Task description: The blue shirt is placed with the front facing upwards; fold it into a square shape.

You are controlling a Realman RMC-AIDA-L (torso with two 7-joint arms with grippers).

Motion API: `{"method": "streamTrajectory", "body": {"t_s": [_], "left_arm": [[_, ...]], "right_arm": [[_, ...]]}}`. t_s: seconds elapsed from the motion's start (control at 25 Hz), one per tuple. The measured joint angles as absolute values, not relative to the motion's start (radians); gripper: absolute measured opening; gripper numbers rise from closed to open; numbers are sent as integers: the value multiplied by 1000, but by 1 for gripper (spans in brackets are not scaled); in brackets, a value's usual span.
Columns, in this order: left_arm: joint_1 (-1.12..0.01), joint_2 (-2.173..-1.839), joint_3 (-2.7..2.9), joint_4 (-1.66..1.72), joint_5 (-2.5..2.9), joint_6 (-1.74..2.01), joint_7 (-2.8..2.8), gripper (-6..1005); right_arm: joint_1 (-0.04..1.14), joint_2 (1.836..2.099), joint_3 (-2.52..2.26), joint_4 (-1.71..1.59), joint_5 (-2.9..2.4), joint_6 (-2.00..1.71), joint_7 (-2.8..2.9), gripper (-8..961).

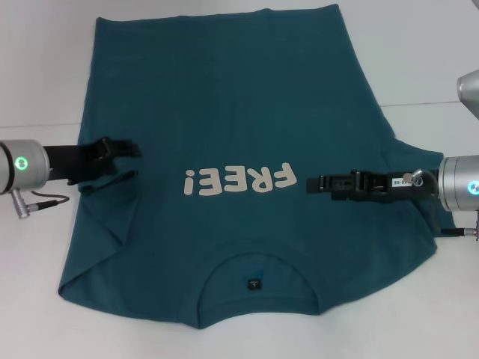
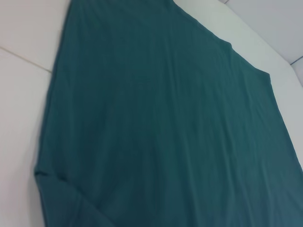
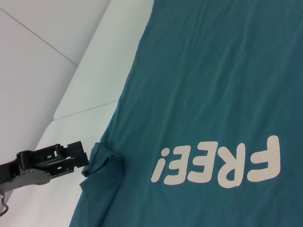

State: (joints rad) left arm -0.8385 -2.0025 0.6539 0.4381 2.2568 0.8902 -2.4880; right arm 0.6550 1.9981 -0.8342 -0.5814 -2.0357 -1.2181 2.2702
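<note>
In the head view, the large dark teal-blue cotton short-sleeved shirt [image 1: 232, 149] lies front up on the white surface [image 1: 45, 67], its collar nearest the robot and its off-white "FREE!" lettering [image 1: 239, 179] across the middle. The left sleeve is already folded in over the body, leaving a straight left edge; the right sleeve lies spread out under the right arm. The left pincer [image 1: 129, 147] reaches in from the left edge and sits over the cloth beside a small raised pucker of fabric; its fingers are partly open. The right pincer [image 1: 314, 184] lies low over the chest, just right of the lettering, and its finger state cannot be told.

The left wrist view shows only the blue shirt [image 2: 161, 118] spread flat, with faint creases, and white surface at the borders.

In the right wrist view, the lettering [image 3: 218, 163] is plain, and the left pincer [image 3: 78, 153] hovers near a bunched fold at the shirt's edge.
</note>
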Motion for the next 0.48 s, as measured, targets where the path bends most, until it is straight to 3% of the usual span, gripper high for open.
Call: {"method": "streamTrajectory", "body": {"t_s": [0.32, 0.48], "left_arm": [[-850, -2014, 658, 447, 2256, 909, -2486, 633], [-802, -1991, 653, 453, 2257, 888, -2562, 633]], "right_arm": [[648, 2000, -835, -581, -2036, -1215, 2269, 770], [646, 1999, -835, -581, -2036, -1215, 2269, 769]]}}
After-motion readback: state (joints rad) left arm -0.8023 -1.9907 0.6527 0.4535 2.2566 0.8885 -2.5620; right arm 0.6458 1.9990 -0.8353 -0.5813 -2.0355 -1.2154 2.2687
